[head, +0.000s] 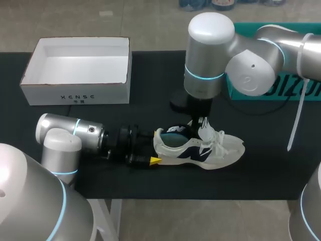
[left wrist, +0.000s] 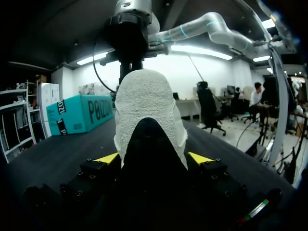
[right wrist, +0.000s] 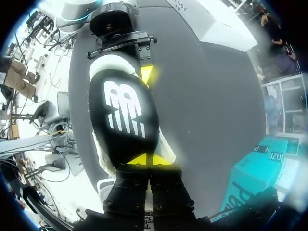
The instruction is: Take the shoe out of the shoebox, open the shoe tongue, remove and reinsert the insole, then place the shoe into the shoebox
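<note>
While the white sneaker [head: 203, 149] sits on the black table [head: 150, 75], apart from the open shoebox [head: 75, 93], the left gripper [left wrist: 154, 158] clamps its heel from both sides. The right gripper [right wrist: 150, 159] has its tips nearly together, pinching the end of the black insole [right wrist: 124, 115].

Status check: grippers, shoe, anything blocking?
Left gripper shut on shoe heel. Right gripper shut on black insole edge. Shoe on table, shoebox empty. Nothing in the way.

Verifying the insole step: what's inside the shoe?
A black insole shows in the shoe opening, one end pinched by the right gripper. The toe end is covered by the laces; the left gripper, clamped on the heel, leaves the back in view.
</note>
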Robot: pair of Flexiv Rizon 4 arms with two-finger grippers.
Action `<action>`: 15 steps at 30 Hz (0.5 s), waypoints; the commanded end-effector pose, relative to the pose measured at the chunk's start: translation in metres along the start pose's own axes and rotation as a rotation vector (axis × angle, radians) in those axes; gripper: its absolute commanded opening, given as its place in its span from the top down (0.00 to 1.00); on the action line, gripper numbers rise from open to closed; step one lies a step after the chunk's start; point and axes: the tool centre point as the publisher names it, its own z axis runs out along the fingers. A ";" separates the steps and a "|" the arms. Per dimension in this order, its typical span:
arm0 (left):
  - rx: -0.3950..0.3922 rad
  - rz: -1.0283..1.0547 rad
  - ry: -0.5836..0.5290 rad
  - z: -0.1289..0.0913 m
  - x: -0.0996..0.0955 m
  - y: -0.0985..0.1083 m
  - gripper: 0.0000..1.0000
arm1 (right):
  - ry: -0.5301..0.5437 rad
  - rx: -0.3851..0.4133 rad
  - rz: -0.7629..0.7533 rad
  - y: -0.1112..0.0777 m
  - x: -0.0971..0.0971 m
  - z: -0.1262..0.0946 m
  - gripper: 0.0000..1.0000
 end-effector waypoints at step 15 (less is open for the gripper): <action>-0.001 0.001 -0.001 0.002 0.001 0.002 1.00 | -0.017 -0.105 0.048 -0.013 -0.003 -0.014 1.00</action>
